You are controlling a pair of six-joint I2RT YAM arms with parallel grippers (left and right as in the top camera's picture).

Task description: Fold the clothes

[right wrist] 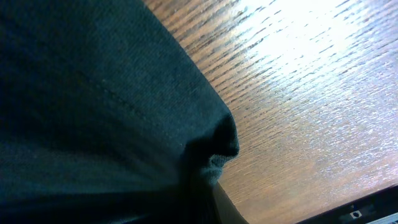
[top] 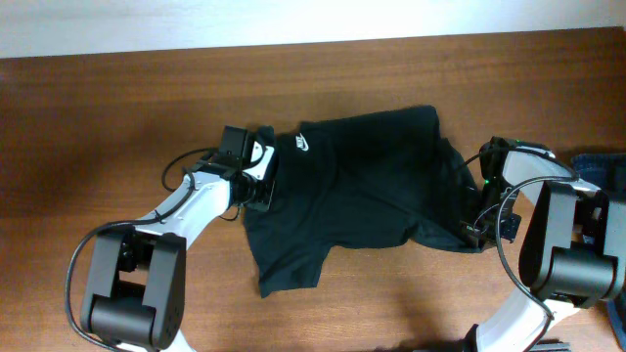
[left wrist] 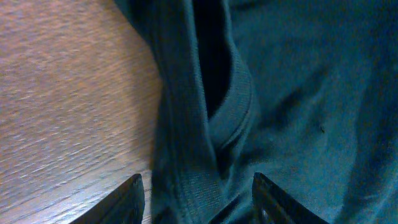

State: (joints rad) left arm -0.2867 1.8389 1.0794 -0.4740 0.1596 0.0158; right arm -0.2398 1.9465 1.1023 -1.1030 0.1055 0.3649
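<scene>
On the brown wood-grain table (top: 98,127), my left gripper (top: 259,174) sits at the left edge of the black short-sleeved T-shirt of soft fabric (top: 362,191), just beside its small white swoosh logo (top: 303,143). In my left wrist view the two fingers (left wrist: 132,198) stand wide apart, one over bare wood and the other over cloth. The shirt's ribbed neck band (left wrist: 233,118) runs up between them, with a dark gap open under it.

The shirt lies spread and rumpled across the middle of the table, one sleeve pointing toward the near edge and the chest side facing up.

My right gripper (top: 474,227) is at the shirt's right edge, where the fabric bunches into a small dark fold. From my right wrist, that cloth (right wrist: 106,106) fills most of the view and ends in a puckered corner (right wrist: 221,149) above the bright wood. It hides most of my fingers, which are nearly shut and may hold a thin fold of it.

At the far right edge, well apart from the shirt, stands a blue plastic bin (top: 602,166), partly behind my right arm.
</scene>
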